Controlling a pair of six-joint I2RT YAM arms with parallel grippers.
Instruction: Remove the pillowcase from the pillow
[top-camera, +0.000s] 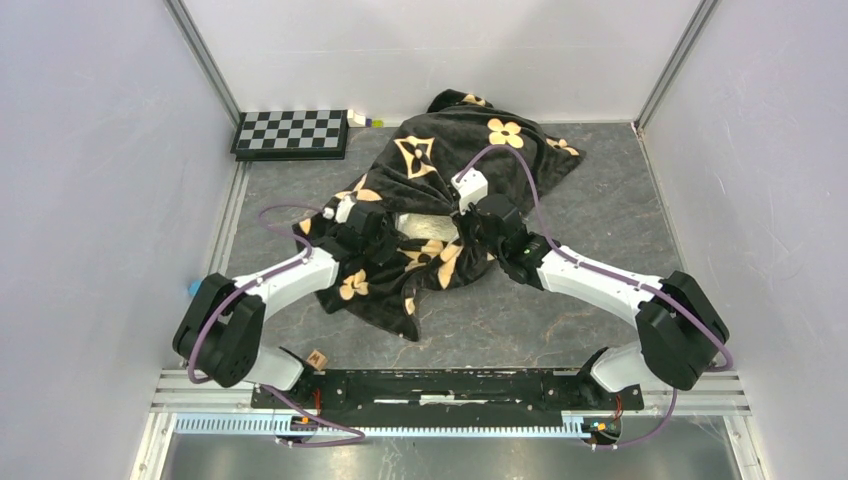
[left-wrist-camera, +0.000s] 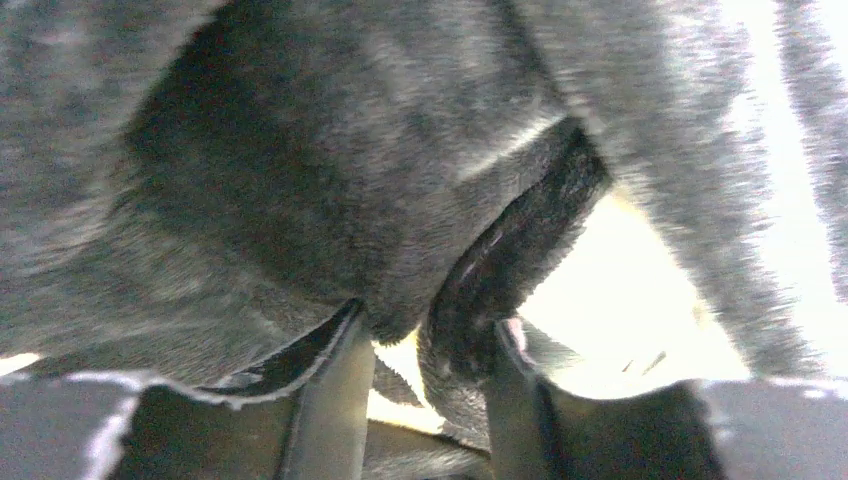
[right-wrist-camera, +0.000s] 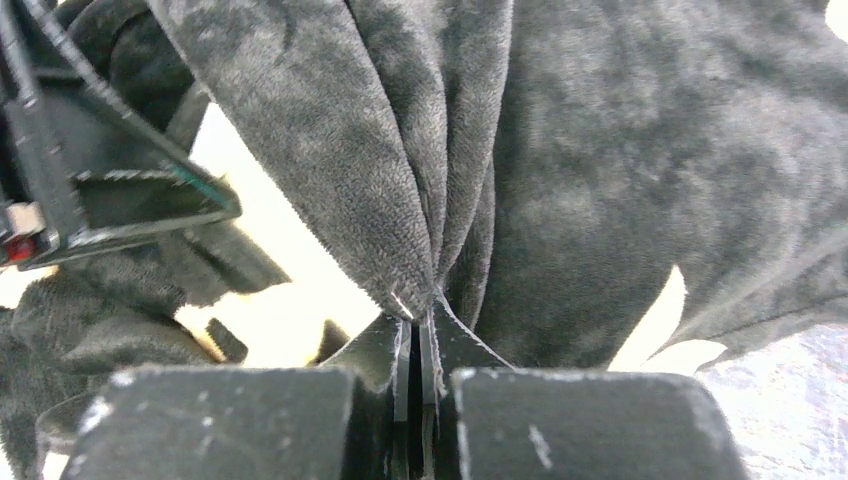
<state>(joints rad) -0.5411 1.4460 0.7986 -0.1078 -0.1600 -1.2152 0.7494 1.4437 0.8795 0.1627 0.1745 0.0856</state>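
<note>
The black velvety pillowcase (top-camera: 455, 150) with tan flowers lies bunched in the middle of the table. A small cream-white patch of the pillow (top-camera: 422, 226) shows at its opening, between the two grippers. My left gripper (top-camera: 388, 236) is at the left side of the opening. In the left wrist view its jaws (left-wrist-camera: 425, 380) stand apart around a dark fold of the pillowcase (left-wrist-camera: 500, 260), with bright pillow (left-wrist-camera: 620, 300) behind. My right gripper (top-camera: 468, 214) is at the right side of the opening; in the right wrist view (right-wrist-camera: 422, 325) it is shut on a pinched pleat of the pillowcase (right-wrist-camera: 400, 200).
A black-and-white checkerboard (top-camera: 291, 133) lies at the back left, with a small white and yellow object (top-camera: 365, 120) beside it. A small wooden cube (top-camera: 317, 358) sits near the left arm's base. White walls close in the grey table (top-camera: 600, 200) on three sides.
</note>
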